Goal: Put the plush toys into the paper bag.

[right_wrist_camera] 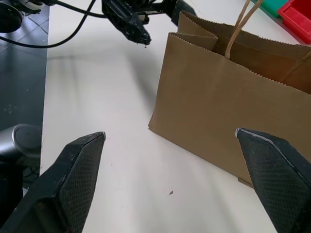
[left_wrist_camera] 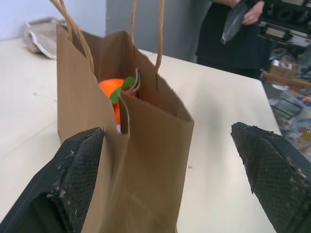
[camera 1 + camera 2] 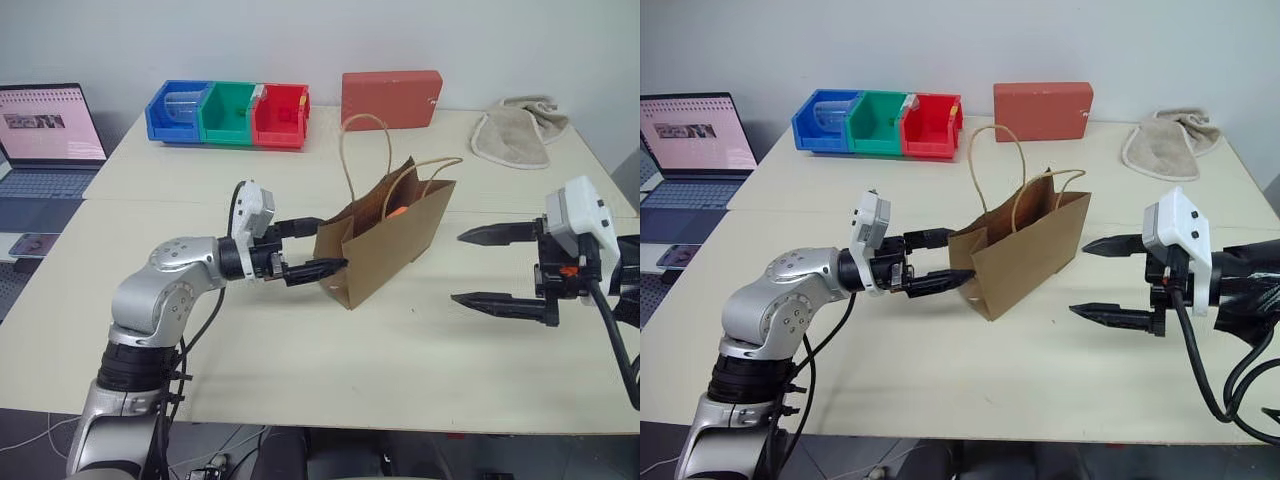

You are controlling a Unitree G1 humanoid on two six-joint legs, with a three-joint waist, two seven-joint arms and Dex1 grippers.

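Open fingers (image 3: pixel 308 247), carrot (image 2: pixel 112 88) in paper bag (image 3: pixel 385 240)

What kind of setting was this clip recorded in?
Most likely a robotics lab or office test bench, not a home. The pale worktable carries blue, green and red parts bins, an open laptop sits on a side desk, and a person stands by cluttered equipment beyond the table.

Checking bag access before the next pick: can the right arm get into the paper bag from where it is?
Probably yes. The right pincer is open, off to the side of the paper bag, with bare table between. The bag stands upright with its mouth open upward; only the cord handles rise over it, and the left pincer is at the far end.
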